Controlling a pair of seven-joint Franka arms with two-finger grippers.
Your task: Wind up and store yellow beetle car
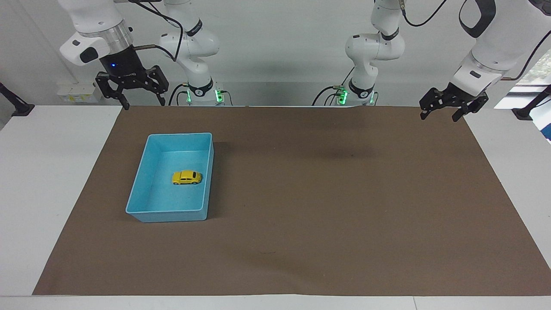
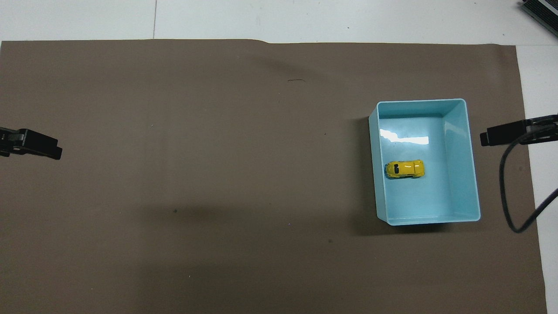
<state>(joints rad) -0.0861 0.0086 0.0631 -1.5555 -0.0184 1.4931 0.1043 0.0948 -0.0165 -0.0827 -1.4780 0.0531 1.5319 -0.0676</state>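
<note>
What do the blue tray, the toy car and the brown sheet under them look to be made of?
Light-blue tray: likely moulded plastic, glossy; a bright glare patch lies on its floor. Yellow beetle car, in the tray: shiny painted shell with a highlight on the roof; metal or plastic, cannot tell. Brown sheet: matte, paper-like, no glare, faint creases.

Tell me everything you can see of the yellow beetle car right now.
The yellow beetle car is a tiny, glossy bright-yellow toy with a rounded body, dark windows and small black wheels. It stands upright on its wheels on the floor of the light-blue tray, lengthwise across it, clear of the walls. Nothing else touches it.
</note>
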